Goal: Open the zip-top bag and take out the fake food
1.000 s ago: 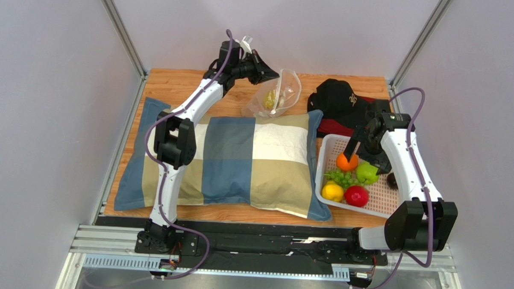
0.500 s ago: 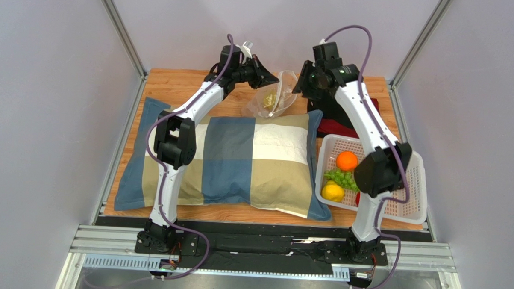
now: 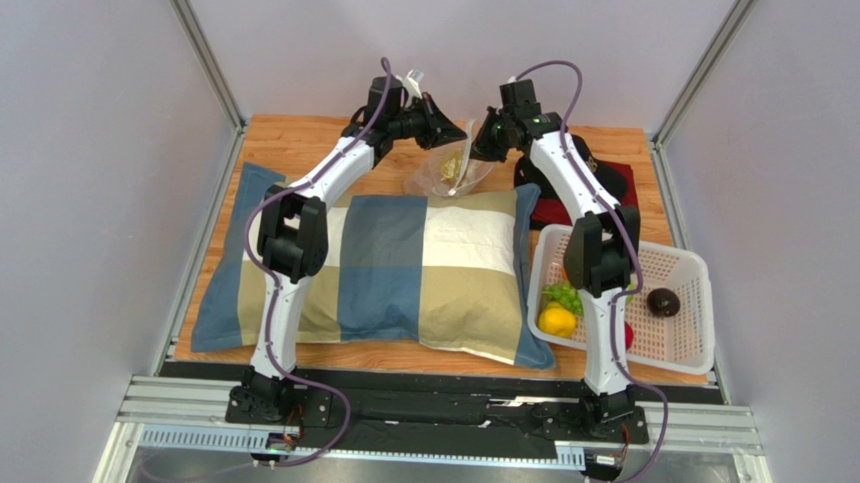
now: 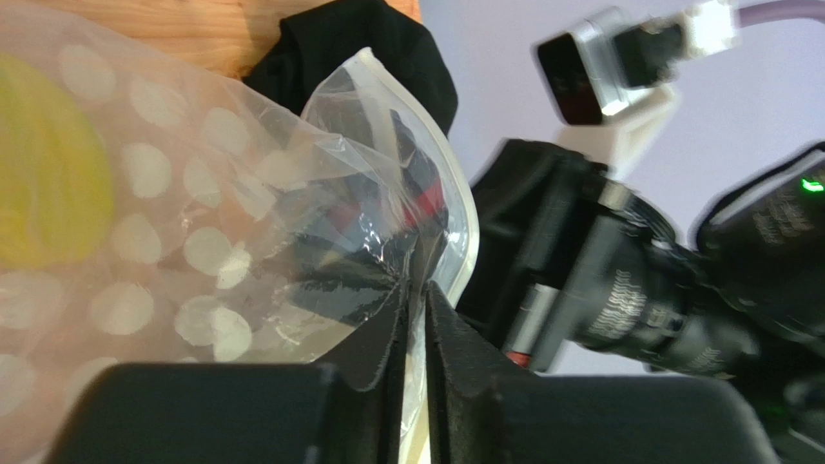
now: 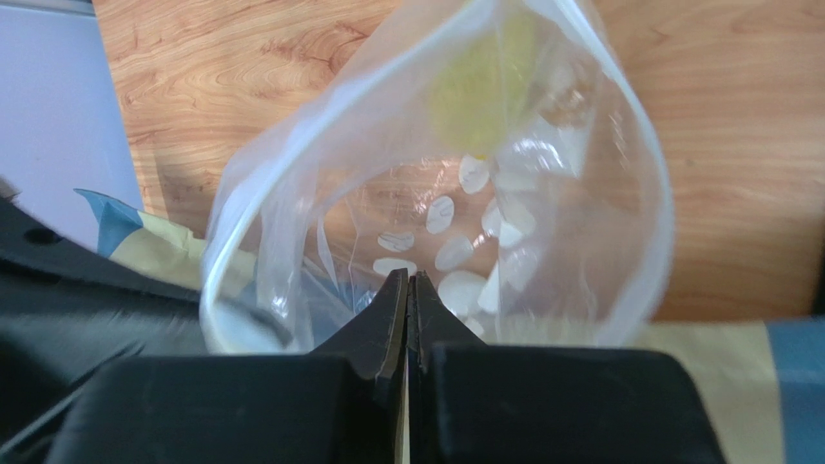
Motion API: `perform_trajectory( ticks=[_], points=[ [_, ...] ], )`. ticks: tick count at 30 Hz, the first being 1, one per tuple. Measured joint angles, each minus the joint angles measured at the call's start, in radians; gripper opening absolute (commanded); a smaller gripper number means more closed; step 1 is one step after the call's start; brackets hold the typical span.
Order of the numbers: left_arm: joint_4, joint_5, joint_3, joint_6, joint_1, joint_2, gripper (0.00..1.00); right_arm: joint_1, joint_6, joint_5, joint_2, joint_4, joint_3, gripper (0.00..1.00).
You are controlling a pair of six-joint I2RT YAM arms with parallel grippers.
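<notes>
a: left side first?
b: blue and tan checked pillow (image 3: 401, 267) lying across the wooden table (image 3: 298, 140). behind it the left gripper (image 4: 416, 304), jaws narrow, is pinching the rim of the small clear zip-top bag with white oval dots (image 4: 174, 193).
a: bag where?
b: back of the table, just past the pillow, mouth gaping. yellow plastic fruit piece (image 5: 479, 82) inside.
a: right gripper?
b: right gripper (image 5: 407, 285) is at the bag mouth, fingers pressed together. cannot tell if film is between them.
a: far right?
b: white perforated basket (image 3: 688, 352) holding a yellow lemon (image 3: 556, 320), green grapes (image 3: 563, 298) and a dark purple-brown fruit (image 3: 663, 302).
</notes>
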Motion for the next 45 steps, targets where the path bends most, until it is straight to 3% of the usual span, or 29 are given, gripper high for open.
perform_trajectory(
  ticks=[2, 7, 11, 13, 17, 24, 29, 31, 45],
  points=[
    [0.003, 0.008, 0.0, 0.014, 0.005, 0.0, 0.3, 0.0, 0.0, -0.022, 0.03, 0.037, 0.002, 0.0],
    [-0.008, 0.014, 0.0, 0.046, 0.033, -0.002, 0.3, 0.0, 0.009, -0.064, 0.126, 0.135, 0.016, 0.01],
    [-0.014, -0.009, 0.008, 0.056, 0.08, 0.004, 0.15, 0.0, 0.013, -0.072, 0.193, 0.184, 0.039, 0.06],
    [-0.016, -0.043, 0.057, 0.056, 0.097, 0.034, 0.15, 0.0, 0.01, -0.069, 0.23, 0.19, 0.071, 0.1],
    [-0.003, -0.119, 0.175, 0.014, 0.121, 0.149, 0.13, 0.0, -0.012, -0.055, 0.257, 0.191, 0.099, 0.28],
    [0.035, -0.23, 0.219, -0.131, 0.097, 0.348, 0.11, -0.002, -0.059, -0.053, 0.258, 0.225, 0.1, 0.48],
    [0.058, -0.28, 0.28, -0.217, 0.09, 0.411, 0.09, -0.01, -0.051, -0.094, 0.276, 0.278, 0.1, 0.8],
    [0.056, -0.306, 0.288, -0.245, 0.088, 0.411, 0.09, -0.013, -0.042, -0.107, 0.286, 0.299, 0.1, 0.85],
    [0.023, -0.27, 0.34, -0.322, 0.082, 0.491, 0.08, -0.05, -0.023, -0.188, 0.425, 0.34, 0.191, 0.91]
  ],
)
